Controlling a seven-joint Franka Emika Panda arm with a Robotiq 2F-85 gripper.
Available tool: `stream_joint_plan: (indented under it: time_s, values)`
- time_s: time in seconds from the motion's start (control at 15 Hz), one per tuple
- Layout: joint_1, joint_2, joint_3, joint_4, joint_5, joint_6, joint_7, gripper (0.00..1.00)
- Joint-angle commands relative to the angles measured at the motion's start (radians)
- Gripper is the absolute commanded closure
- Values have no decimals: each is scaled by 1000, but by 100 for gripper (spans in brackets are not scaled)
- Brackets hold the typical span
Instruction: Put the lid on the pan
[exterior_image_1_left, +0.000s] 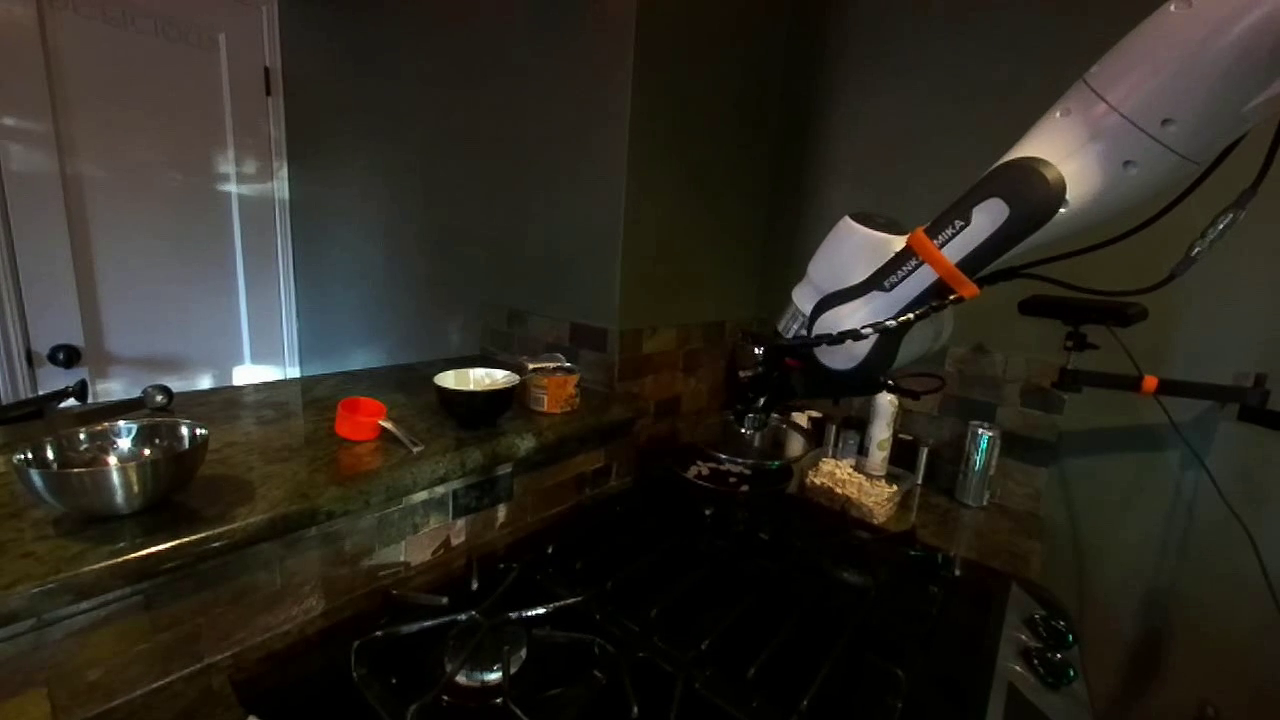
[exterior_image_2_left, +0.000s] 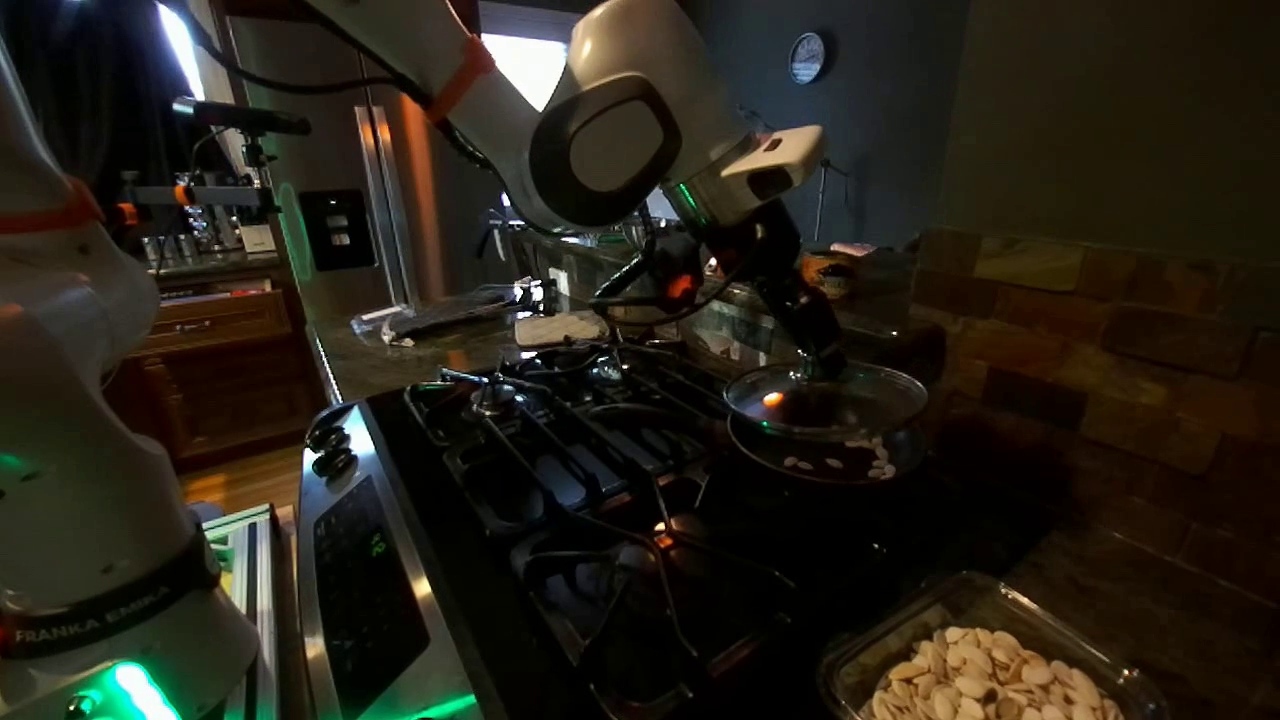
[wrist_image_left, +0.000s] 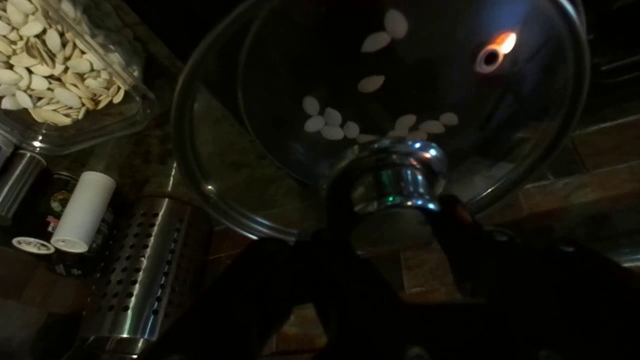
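Hand (exterior_image_2_left: 826, 358) grips metal knob (wrist_image_left: 407, 182) of round glass lid (exterior_image_2_left: 825, 402) above pan (exterior_image_2_left: 850, 472)

It is dim throughout. In an exterior view a pale panelled door (exterior_image_1_left: 140, 250), with a dark knob (exterior_image_1_left: 64, 355) and a bright patch of light (exterior_image_1_left: 262, 374) low on its face, stands beyond the dark stone worktop (exterior_image_1_left: 270, 470). A plain, shadowed wall (exterior_image_1_left: 450, 200) runs on to a corner (exterior_image_1_left: 626, 200), where mottled tiles (exterior_image_1_left: 590, 340) cover its lower part. In an exterior view a round clock (exterior_image_2_left: 807, 58) hangs on a blue-grey wall (exterior_image_2_left: 880, 110). A steel refrigerator (exterior_image_2_left: 335, 150) with a black dispenser (exterior_image_2_left: 320, 220) stands near a wooden cabinet (exterior_image_2_left: 225, 395) and a strip of brown floor (exterior_image_2_left: 235, 480). What looks like a window (exterior_image_2_left: 525, 65) glows stark white.
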Motion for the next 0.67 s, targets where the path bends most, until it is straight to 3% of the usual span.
stream_joint_plan:
  time_s: [0.0, 0.4, 0.6]
  values:
    - [40, -27, 20, -17, 140, 3, -71, 77]
    - [72, -15, 22, 12, 333, -28, -151, 77]
    - [62, 1, 15, 31, 359, -43, -160, 77]
